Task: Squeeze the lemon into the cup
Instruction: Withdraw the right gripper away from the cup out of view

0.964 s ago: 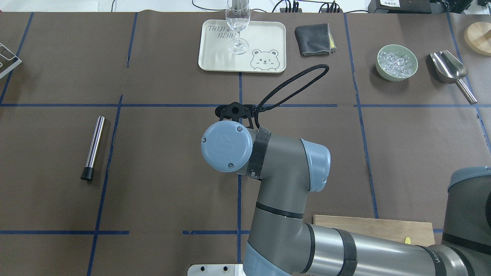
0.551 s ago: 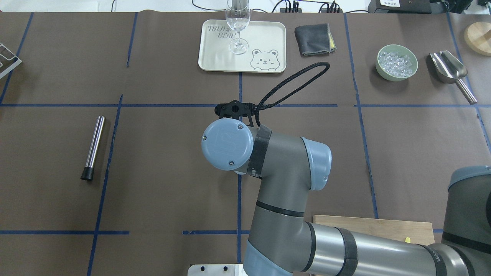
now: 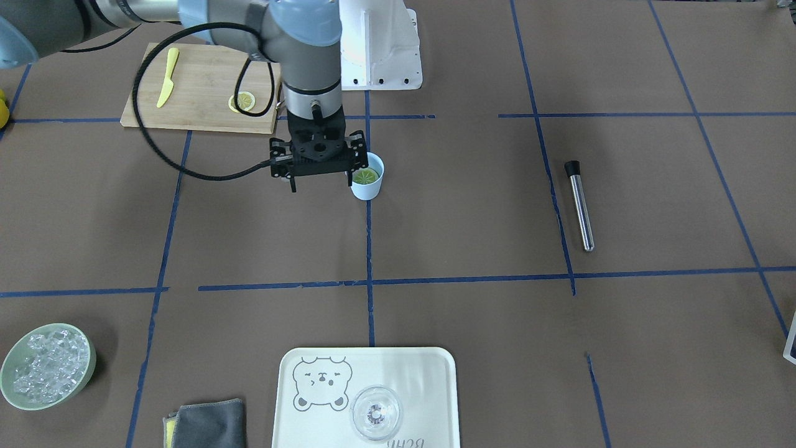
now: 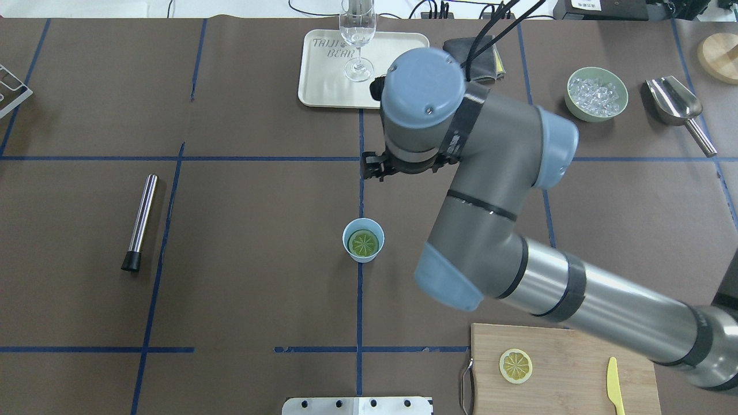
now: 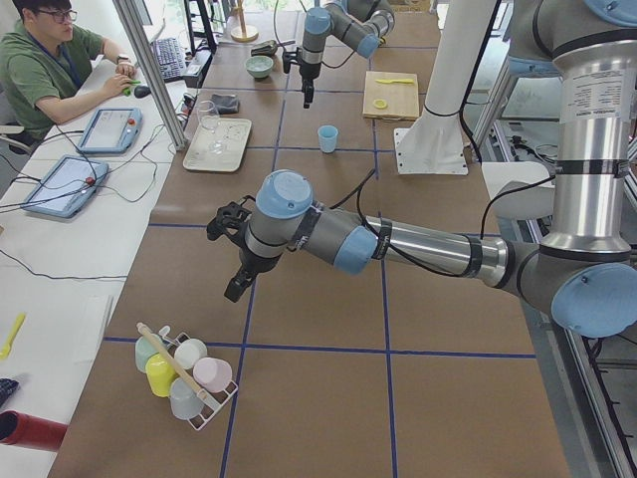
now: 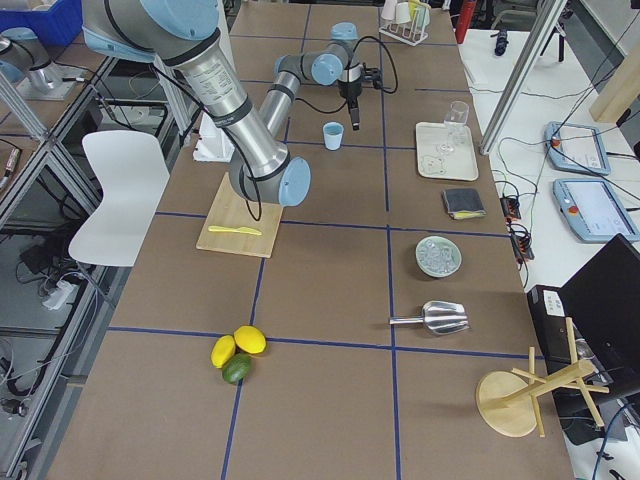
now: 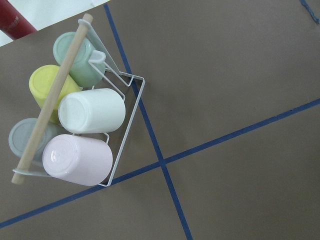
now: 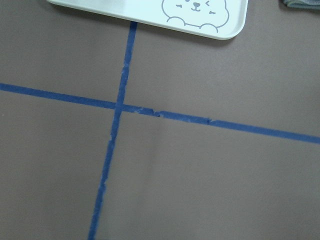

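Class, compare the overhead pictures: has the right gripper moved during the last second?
Yes. The right gripper moved away from the robot, towards the tray, uncovering the cup, which holds a lime slice.

A long table (image 4: 230, 230) papered in brown and gridded with blue tape lines (image 4: 259, 158) fills the room. Along one side of the table runs a white desk (image 5: 60, 299). On the table's opposite side, a white chair (image 6: 125, 175) stands on grey floor (image 6: 50, 400). The light is bright and even.
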### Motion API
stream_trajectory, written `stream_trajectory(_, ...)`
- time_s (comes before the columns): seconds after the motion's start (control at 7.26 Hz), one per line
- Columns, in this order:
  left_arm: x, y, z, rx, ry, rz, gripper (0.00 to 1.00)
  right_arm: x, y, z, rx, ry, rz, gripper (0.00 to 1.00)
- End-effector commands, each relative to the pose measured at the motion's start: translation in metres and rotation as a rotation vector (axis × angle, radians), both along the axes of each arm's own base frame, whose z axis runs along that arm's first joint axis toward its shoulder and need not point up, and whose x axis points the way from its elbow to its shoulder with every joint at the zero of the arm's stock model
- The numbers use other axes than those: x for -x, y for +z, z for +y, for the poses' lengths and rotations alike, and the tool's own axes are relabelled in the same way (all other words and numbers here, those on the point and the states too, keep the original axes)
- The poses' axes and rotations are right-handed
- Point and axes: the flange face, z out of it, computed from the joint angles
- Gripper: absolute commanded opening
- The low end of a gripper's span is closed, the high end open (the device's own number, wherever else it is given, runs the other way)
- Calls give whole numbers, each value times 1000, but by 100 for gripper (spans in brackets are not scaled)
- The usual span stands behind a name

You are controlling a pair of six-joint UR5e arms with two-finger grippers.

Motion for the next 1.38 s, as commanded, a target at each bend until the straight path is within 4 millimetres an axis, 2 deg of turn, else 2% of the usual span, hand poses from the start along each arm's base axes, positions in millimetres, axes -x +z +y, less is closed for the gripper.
stream_trajectory(0.0, -8, -31, -16, -166, 5, 68, 100, -112, 69, -66, -13, -69, -42, 100)
stream_trajectory(0.14, -19, -49, -23, -113, -28, 167, 100, -165, 110, -88, -2, -77, -46, 100)
stream_trajectory(0.28, -55, -62, -23, -170, 32, 178, 100, -218, 153, -101, -10, -105, -22, 100)
stream_trajectory(0.41, -97, -63, -21, -141, 77, 232, 100, -269, 195, -107, -1, -93, 12, 100)
stream_trajectory(0.55, -146, -72, -19, -73, 115, 274, 100, -308, 232, -102, 38, -83, 21, 100)
stream_trajectory(0.69, -167, -79, -18, -1, 92, 313, 100, -343, 284, -82, 143, -70, -24, 100)
stream_trajectory(0.83, -197, -85, -14, 16, 47, 291, 100, -369, 332, -58, 219, -50, -24, 100)
stream_trajectory(1.1, -275, -81, -4, 149, -57, 291, 100, -455, 392, -40, 37, -221, 81, 100)
stream_trajectory(1.24, -306, -76, 5, 229, -94, 306, 93, -488, 411, -24, 50, -196, 68, 100)
